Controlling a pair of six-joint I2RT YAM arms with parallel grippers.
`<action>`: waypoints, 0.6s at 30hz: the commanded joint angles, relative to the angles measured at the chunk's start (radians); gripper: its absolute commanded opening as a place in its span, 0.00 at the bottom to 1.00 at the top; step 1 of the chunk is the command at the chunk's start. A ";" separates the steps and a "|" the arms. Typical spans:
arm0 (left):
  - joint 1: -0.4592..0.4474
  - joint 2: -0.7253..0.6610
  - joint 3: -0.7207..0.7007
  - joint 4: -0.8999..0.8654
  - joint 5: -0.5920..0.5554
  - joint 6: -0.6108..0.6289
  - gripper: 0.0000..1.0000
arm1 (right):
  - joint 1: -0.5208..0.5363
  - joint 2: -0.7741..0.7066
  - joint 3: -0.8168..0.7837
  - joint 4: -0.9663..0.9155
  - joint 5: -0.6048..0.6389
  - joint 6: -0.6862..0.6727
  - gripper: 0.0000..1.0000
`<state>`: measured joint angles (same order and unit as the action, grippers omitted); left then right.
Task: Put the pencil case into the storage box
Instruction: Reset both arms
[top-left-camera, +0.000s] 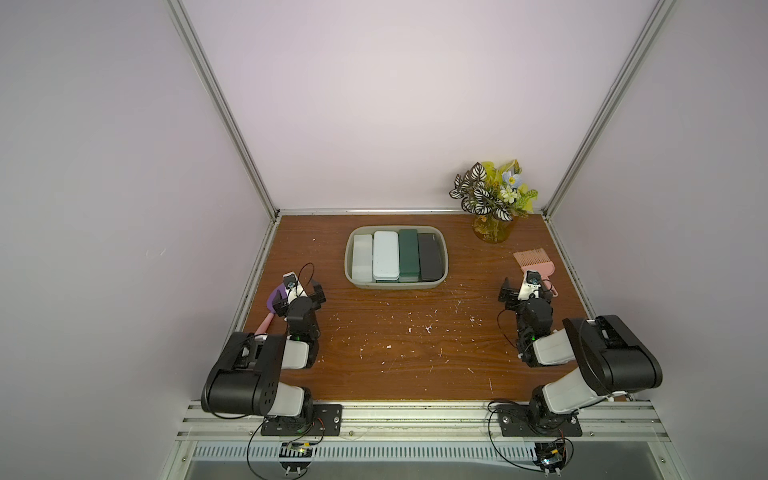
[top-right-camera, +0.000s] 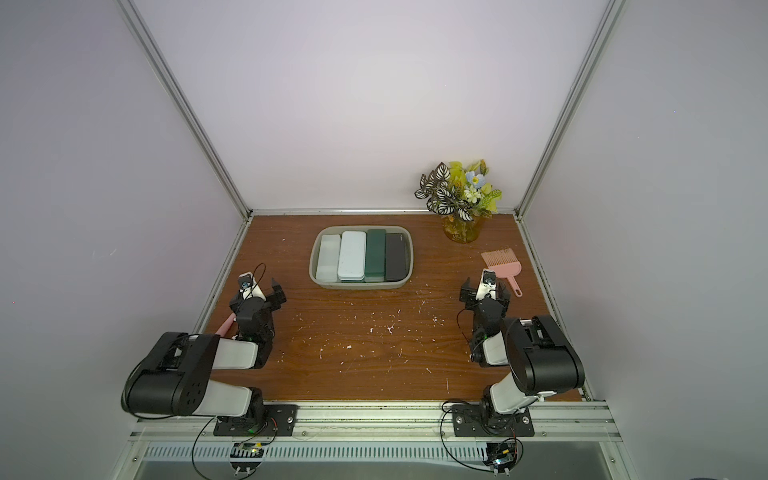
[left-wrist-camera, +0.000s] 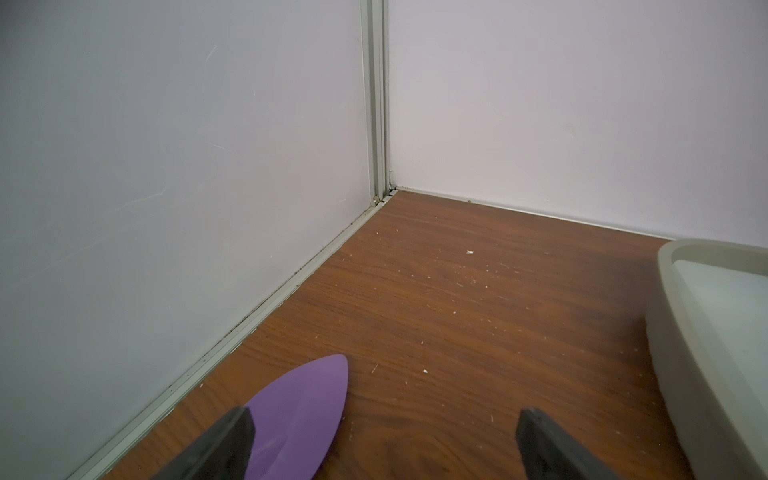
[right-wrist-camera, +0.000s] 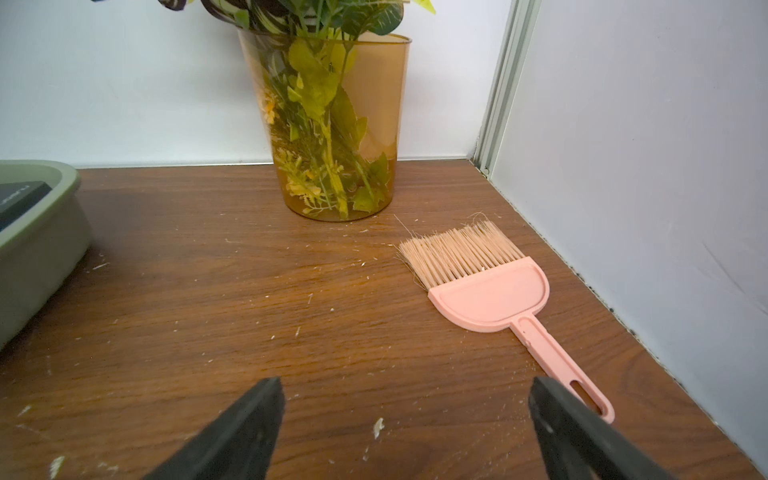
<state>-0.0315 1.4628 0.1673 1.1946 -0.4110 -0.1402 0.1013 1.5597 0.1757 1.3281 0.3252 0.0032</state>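
Observation:
The storage box (top-left-camera: 397, 286) (top-right-camera: 361, 286), a shallow grey-beige tub, stands at the back middle of the wooden table. Several pencil cases lie side by side inside it: a translucent white one (top-left-camera: 361, 257), a pale one (top-left-camera: 386, 255), a dark green one (top-left-camera: 408, 254) and a black one (top-left-camera: 429, 257). My left gripper (top-left-camera: 299, 297) (left-wrist-camera: 384, 415) is open and empty, low over the table to the left of the box. My right gripper (top-left-camera: 527, 291) (right-wrist-camera: 405, 384) is open and empty to the right of it. Each wrist view catches an edge of the box (left-wrist-camera: 681, 332) (right-wrist-camera: 37, 249).
A purple spatula (left-wrist-camera: 303, 411) with a pink handle (top-left-camera: 264, 324) lies under my left gripper by the left wall. A pink hand brush (right-wrist-camera: 490, 295) lies just beyond my right gripper. An amber vase of artificial flowers (top-left-camera: 492, 228) stands in the back right corner.

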 joint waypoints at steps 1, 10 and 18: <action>0.018 0.044 0.039 0.085 0.168 0.064 0.99 | -0.003 -0.011 0.018 0.048 -0.018 0.003 0.99; 0.017 0.084 0.006 0.176 0.213 0.081 0.99 | -0.003 -0.012 0.018 0.048 -0.018 0.003 0.99; 0.016 0.085 0.008 0.175 0.212 0.080 0.99 | -0.003 -0.011 0.019 0.046 -0.019 0.004 0.99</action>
<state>-0.0246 1.5486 0.1783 1.3430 -0.2115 -0.0734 0.1013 1.5597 0.1757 1.3285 0.3088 0.0036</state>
